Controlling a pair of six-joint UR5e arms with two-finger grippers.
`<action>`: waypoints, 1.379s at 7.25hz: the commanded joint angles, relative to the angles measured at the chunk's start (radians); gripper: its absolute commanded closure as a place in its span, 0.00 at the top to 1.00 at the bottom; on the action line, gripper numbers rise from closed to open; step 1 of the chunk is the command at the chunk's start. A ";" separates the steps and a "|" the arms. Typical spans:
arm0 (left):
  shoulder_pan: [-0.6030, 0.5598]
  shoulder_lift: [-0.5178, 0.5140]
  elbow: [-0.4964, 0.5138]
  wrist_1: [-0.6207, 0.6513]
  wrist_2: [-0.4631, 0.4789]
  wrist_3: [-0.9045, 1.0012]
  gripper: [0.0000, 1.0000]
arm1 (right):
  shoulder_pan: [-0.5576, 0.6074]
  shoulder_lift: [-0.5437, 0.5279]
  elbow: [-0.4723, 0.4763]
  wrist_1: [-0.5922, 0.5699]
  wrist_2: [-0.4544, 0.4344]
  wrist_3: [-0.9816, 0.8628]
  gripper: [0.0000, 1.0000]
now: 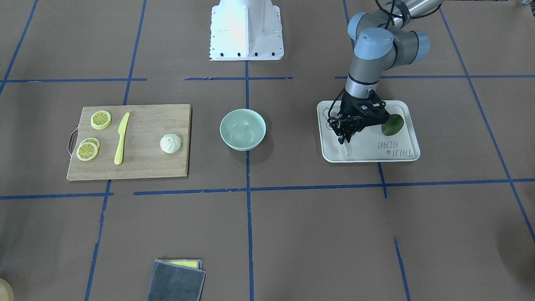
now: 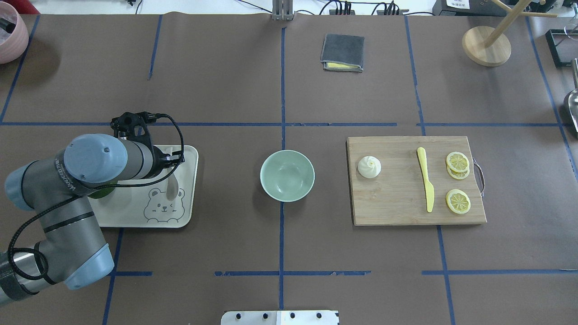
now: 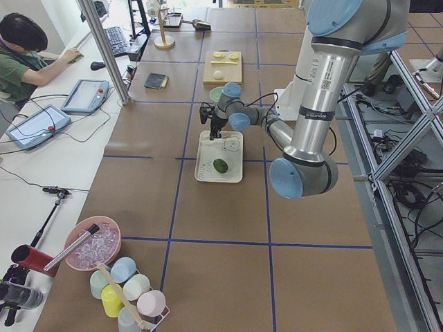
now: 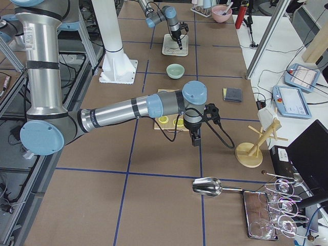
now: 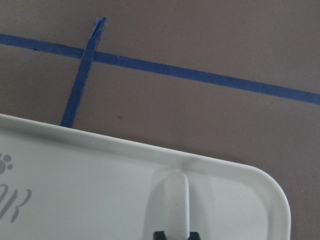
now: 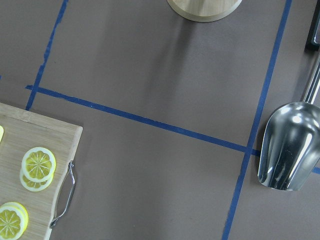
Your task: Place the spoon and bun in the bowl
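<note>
Presently, the left tool hangs point-down over a white tray printed with a bear. Its two black fingertips are pinched on either side of the handle of the cream spoon. The spoon's handle end reaches out past the fingertips to a rounded corner of the tray and lies low against the tray floor. Whether it is lifted clear of the floor cannot be told. Beside this tool, on the same tray, rests a dark green avocado-like piece.

To the robot's right of the left tool, apart from the tray, the pale mint-green bowl stands upright on the brown worktop with nothing in it. Farther out in the same direction, past the bowl, lies a wooden cutting board. The white bun sits on the board at the end nearest the bowl, pleated top up. A yellow plastic knife lies mid-board, and lemon slices lie toward the handle end.

The right tool shows only in the side view. There it hovers over bare worktop just beyond the board's handle end, well away from the bun. Whether it is open or closed cannot be told. Below it, its wrist camera sees the board's metal handle, a steel scoop and the round base of a wooden stand.
</note>
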 commanded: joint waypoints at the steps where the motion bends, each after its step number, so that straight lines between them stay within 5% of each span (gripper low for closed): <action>1: -0.008 -0.046 -0.026 0.086 0.003 -0.117 0.00 | 0.000 -0.002 0.000 -0.002 0.000 0.001 1.00; 4: 0.001 -0.350 0.035 0.401 0.032 -0.278 0.00 | 0.002 -0.008 0.006 -0.002 0.000 0.003 1.00; 8: 0.096 -0.610 0.273 0.443 0.034 -0.419 0.00 | 0.002 -0.020 0.008 -0.002 0.002 0.001 1.00; 9: 0.121 -0.608 0.275 0.443 0.037 -0.417 0.10 | 0.002 -0.023 0.009 -0.002 0.020 0.001 1.00; 10: 0.126 -0.608 0.273 0.441 0.038 -0.403 0.50 | 0.002 -0.025 0.009 -0.002 0.035 0.001 1.00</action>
